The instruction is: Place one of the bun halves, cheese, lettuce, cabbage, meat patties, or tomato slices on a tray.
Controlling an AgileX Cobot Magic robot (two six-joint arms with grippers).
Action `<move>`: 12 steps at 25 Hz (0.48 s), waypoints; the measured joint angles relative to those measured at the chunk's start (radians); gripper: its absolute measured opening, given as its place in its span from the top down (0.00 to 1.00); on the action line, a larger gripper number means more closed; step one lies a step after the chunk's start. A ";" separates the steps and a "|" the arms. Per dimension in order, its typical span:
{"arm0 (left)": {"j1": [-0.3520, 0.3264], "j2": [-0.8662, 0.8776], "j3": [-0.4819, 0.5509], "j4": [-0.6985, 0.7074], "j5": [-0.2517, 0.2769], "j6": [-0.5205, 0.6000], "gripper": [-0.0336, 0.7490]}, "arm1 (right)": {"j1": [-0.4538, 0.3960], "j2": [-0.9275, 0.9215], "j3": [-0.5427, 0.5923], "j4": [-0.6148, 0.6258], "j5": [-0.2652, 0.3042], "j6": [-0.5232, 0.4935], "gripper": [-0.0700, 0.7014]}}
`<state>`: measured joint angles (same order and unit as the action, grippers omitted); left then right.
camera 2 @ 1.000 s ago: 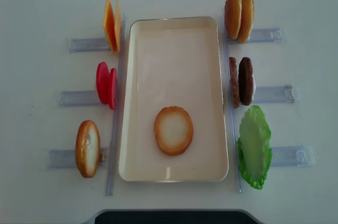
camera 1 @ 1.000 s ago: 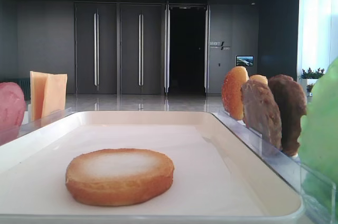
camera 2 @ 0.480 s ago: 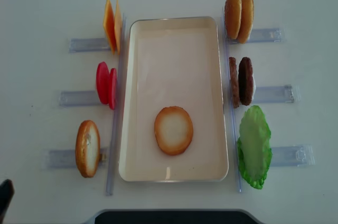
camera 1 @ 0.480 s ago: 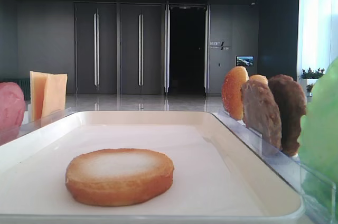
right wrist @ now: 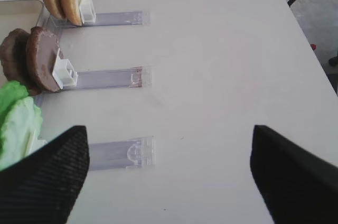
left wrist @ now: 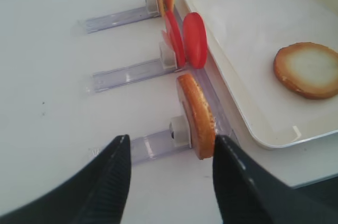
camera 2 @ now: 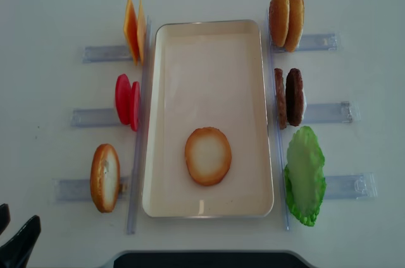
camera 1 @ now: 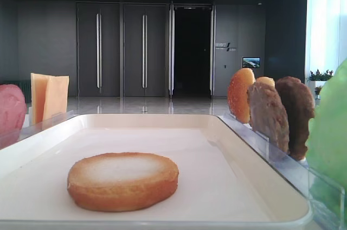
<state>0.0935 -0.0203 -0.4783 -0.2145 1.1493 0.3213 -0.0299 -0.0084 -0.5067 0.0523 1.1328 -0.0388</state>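
One bun half (camera 2: 207, 155) lies flat, pale face up, on the cream tray (camera 2: 209, 59). Another bun half (left wrist: 198, 115) stands upright in the near left rack, just beyond my left gripper (left wrist: 170, 145), which is open and holds nothing. In the overhead view the left gripper (camera 2: 19, 217) sits at the bottom left corner. Tomato slices (camera 2: 126, 101) and cheese (camera 2: 133, 38) stand left of the tray. Buns (camera 2: 286, 19), meat patties (camera 2: 288, 97) and lettuce (camera 2: 305, 175) stand to its right. I cannot tell cabbage from lettuce. My right gripper (right wrist: 169, 134) is open above bare table.
Clear plastic racks (camera 2: 82, 189) stick out from both long sides of the tray. A rack end (right wrist: 121, 154) lies just beyond the right gripper's left finger. The table's near edge (camera 2: 202, 256) runs close below the tray.
The left gripper has come farther into the bottom left corner of the overhead view. The food and the tray have not moved.
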 joint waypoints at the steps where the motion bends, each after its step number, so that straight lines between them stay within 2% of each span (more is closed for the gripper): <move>1: 0.000 0.000 0.000 0.008 -0.002 -0.010 0.46 | 0.000 0.000 0.000 0.000 0.000 0.000 0.15; 12: 0.000 0.000 0.000 0.066 -0.018 -0.093 0.46 | 0.000 0.000 0.000 0.000 0.000 0.000 0.15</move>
<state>0.0935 -0.0203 -0.4783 -0.1486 1.1314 0.2282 -0.0299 -0.0084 -0.5067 0.0523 1.1328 -0.0388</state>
